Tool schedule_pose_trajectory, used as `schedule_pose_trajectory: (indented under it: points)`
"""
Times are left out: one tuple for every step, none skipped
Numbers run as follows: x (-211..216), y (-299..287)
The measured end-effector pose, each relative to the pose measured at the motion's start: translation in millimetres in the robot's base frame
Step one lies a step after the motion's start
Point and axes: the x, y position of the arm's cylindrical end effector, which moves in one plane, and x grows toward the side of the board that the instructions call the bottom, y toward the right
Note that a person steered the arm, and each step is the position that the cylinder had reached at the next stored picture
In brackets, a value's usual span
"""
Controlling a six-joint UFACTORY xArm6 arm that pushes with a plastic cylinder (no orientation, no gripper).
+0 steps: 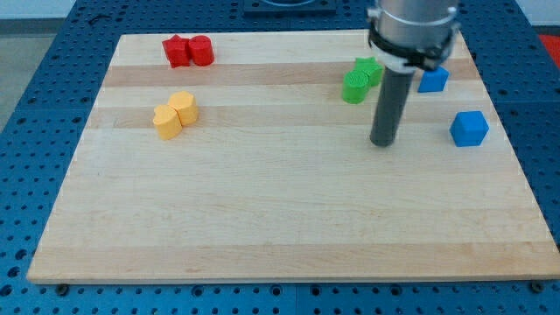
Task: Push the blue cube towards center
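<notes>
The blue cube [469, 128] sits near the board's right edge, in the upper half of the view. A second blue block [433, 80] lies above and to its left, partly hidden by the arm. My tip [382, 143] rests on the board to the left of the blue cube, well apart from it, and just below and to the right of the two green blocks [361, 80].
Two red blocks [188, 51] touch each other at the view's top left. Two yellow blocks [176, 114] lie together at the left. The wooden board [280, 227] rests on a blue perforated table [35, 52].
</notes>
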Motion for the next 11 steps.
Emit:
schedule_pose_trajectory:
  points:
    - [14.9, 44.6]
    - [12.4, 92.8]
    - [5.0, 96.6]
    - [-1.9, 99.2]
    - [5.7, 106.5]
    - [15.6, 136.4]
    - [-11.9, 156.4]
    - [-48.9, 143.6]
    - [-49.2, 114.8]
    - [-44.9, 94.2]
    - [-15.4, 93.6]
